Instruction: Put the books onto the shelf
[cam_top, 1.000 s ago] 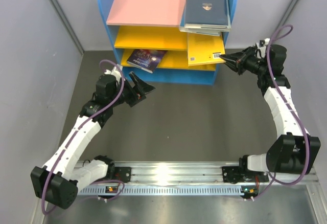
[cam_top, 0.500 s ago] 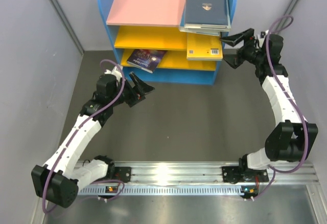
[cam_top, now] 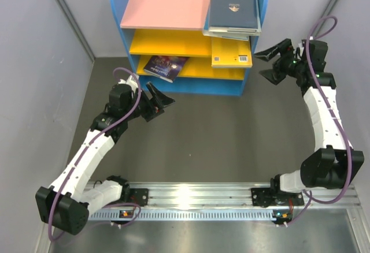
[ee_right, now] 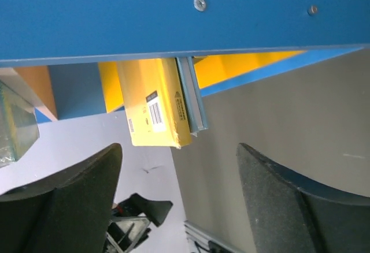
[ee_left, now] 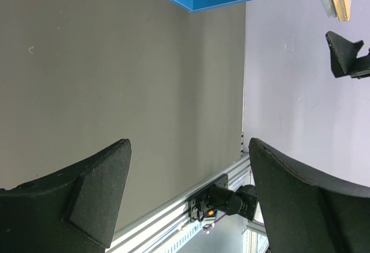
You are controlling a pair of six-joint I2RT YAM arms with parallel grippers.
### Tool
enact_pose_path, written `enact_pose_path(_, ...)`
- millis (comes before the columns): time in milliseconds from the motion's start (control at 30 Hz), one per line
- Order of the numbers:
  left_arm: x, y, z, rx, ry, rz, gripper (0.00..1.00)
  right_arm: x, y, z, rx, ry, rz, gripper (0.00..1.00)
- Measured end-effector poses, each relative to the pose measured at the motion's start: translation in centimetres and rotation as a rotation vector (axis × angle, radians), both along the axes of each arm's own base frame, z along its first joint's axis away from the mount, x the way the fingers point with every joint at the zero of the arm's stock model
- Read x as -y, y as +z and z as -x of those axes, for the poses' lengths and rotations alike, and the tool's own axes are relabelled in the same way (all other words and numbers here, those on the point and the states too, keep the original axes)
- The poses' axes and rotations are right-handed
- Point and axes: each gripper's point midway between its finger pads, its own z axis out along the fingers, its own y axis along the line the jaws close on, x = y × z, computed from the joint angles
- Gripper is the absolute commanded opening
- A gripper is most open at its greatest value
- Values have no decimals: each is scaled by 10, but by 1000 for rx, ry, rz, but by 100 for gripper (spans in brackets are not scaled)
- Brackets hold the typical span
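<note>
thin yellow paperback [cam_top: 231, 52] lies on the blue-sided shelf [cam_top: 115, 16] just beside the right gripper [cam_top: 261, 63], whose wide, empty jaws stand clear so it rests unaided; left gripper [cam_top: 162, 107] wide too.

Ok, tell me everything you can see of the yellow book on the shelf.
The yellow book is a thin paperback, yellow-orange cover with two white barcode labels near its front edge. It lies flat at the right end of the shelf's upper yellow board, front overhanging, far part hidden under the navy book above. The open right fingers stand clear of it.
</note>
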Motion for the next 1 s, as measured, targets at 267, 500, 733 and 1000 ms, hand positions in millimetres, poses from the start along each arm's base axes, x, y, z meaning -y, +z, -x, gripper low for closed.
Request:
enact_pose_path(267, 1, 0, 1, -1, -5, 2, 87, -9, -19, 19, -28, 35, 20, 0)
enact_pose_path(500, 1, -5, -1, -11, -13, -13, 88, -24, -17, 21, 9, 80, 23, 2)
enact_pose_path(733, -2, -1, -20, -28, 8, -83, 99, -61, 5, 53, 220, 252, 34, 100)
enact_pose_path(1000, -38, 8, -52, 35, 198, -247, 99, -95, 26, 126, 400, 440, 99, 100)
